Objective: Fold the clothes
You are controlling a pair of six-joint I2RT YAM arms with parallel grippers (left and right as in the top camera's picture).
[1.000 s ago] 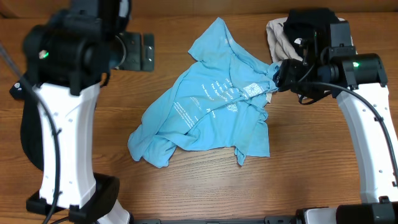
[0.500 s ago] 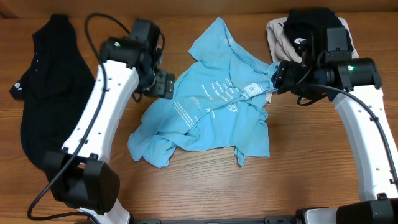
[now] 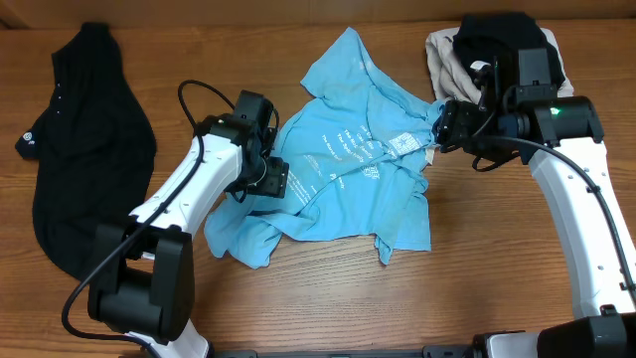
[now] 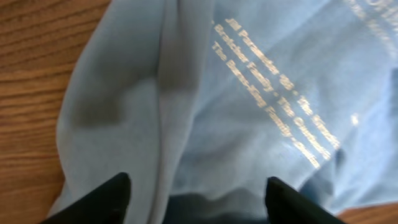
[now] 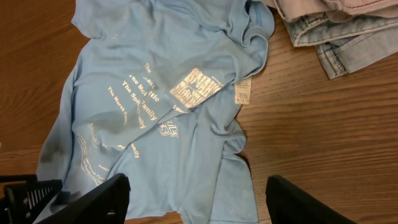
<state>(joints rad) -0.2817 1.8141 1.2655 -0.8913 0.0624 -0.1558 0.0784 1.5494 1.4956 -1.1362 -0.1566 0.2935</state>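
Observation:
A light blue T-shirt (image 3: 348, 169) with white lettering lies crumpled in the middle of the wooden table. A long black shirt (image 3: 79, 149) lies at the far left. My left gripper (image 3: 275, 180) hovers over the blue shirt's left edge. In the left wrist view its fingers (image 4: 198, 185) are spread wide over the blue fabric (image 4: 249, 93), with nothing held. My right gripper (image 3: 444, 121) is at the shirt's right edge, near the label. In the right wrist view its fingers (image 5: 198, 186) are open above the shirt (image 5: 155, 106).
A pile of beige and black clothes (image 3: 467, 50) sits at the back right; it shows as beige and denim fabric (image 5: 336, 31) in the right wrist view. Bare wood (image 3: 328, 298) lies in front of the shirt.
My left arm has swung from the back left down to the blue shirt's left edge, uncovering the black shirt. The right arm has barely moved.

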